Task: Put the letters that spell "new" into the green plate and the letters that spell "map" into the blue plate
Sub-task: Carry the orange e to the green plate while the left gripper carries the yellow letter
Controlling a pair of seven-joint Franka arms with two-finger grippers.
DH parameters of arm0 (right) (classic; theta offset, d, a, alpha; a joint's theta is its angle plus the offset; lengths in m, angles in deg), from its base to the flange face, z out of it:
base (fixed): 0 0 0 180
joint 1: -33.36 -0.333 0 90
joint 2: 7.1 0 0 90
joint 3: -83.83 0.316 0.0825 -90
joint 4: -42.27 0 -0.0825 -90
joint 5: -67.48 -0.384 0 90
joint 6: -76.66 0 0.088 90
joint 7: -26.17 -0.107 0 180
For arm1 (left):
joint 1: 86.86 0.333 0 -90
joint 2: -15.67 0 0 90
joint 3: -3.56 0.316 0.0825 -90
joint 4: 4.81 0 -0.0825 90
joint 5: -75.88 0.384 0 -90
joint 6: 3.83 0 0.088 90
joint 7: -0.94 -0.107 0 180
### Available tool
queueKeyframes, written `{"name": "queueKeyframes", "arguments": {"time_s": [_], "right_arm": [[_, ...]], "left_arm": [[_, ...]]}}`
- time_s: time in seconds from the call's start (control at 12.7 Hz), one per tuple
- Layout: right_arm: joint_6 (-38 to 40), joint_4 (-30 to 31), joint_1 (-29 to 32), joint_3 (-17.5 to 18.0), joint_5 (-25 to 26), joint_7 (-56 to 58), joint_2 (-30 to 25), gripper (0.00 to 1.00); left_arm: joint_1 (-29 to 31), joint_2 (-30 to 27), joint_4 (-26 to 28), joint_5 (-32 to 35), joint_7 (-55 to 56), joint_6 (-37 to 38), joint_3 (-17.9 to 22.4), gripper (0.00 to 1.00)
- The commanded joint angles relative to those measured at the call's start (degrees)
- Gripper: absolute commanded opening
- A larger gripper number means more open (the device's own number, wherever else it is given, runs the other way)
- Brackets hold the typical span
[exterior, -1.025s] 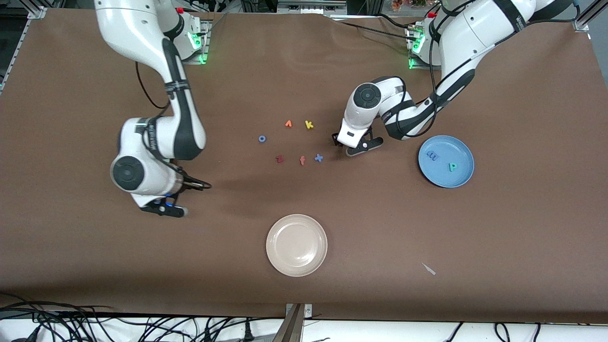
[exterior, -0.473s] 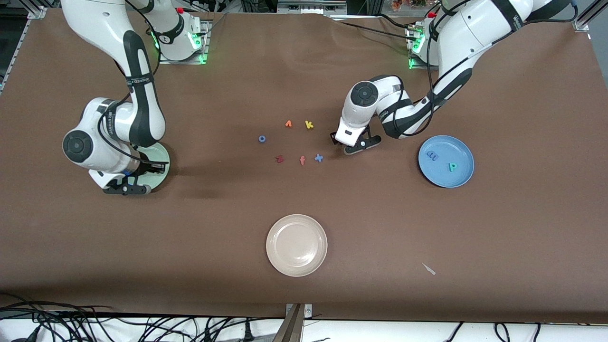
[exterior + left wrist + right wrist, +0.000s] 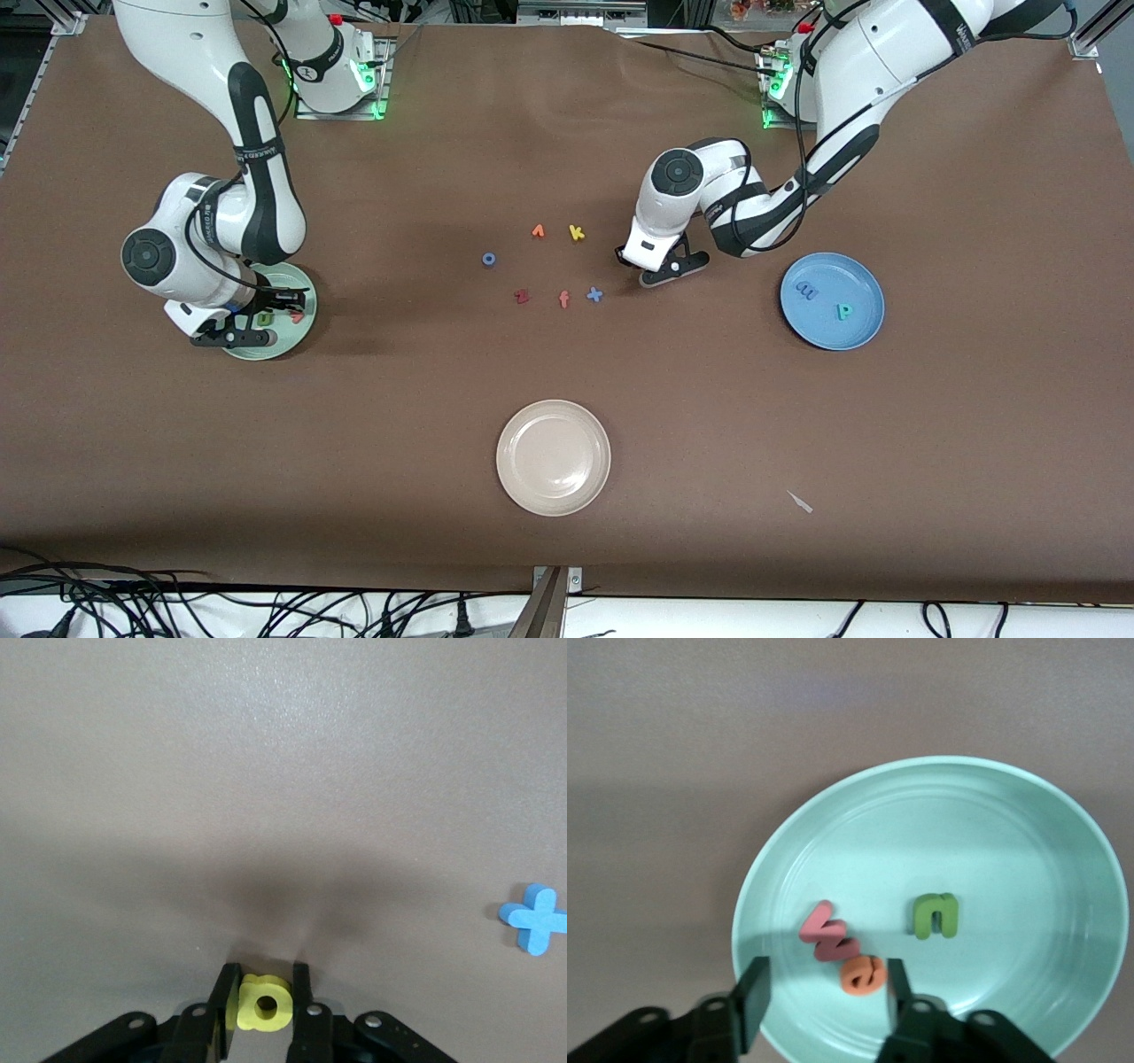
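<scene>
Mint-green plate (image 3: 1028, 859) holds our n (image 3: 935, 915), e (image 3: 863, 974) and w (image 3: 826, 933) beneath the right gripper (image 3: 824, 992), jaws parted, empty. Our left gripper (image 3: 264, 1003) pinches the yellow a (image 3: 263, 1003) beside the blue x (image 3: 534, 918); m (image 3: 806, 289) and p (image 3: 845, 310) lie in the blue plate (image 3: 864, 283).

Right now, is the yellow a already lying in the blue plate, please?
No: the yellow a is clamped between the left gripper's fingers over bare table, while the blue plate holds only two letters.

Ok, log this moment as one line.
left claw: shut on a | right claw: open over green plate | n, e, w: in plate
</scene>
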Motion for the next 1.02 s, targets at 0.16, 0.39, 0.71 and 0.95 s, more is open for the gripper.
{"name": "queueKeyframes", "arguments": {"time_s": [0.16,0.39,0.71,0.95], "right_arm": [[17.32,-11.22,-0.78,-0.97,0.59,-6.2,-1.73,1.0],[28.22,-17.46,-0.95,-0.97,1.55,-9.2,-1.81,1.0],[36.15,-22.91,-1.13,-0.88,4.54,-9.47,-1.81,1.0],[37.91,-24.33,-3.07,-0.19,7.43,-12.53,-2.51,1.0]], "left_arm": [[1.44,0.15,-9.03,-5.91,-4.68,11.25,0.02,0.04],[6.0,-2.22,-12.91,-13.5,-16.64,20.58,-0.07,0.02],[20.39,-5.03,-12.83,-13.77,-34.9,27.52,-2.52,0.02],[32.62,-4.95,-11.17,-12.99,-51.16,30.53,-4.73,0.02]]}}
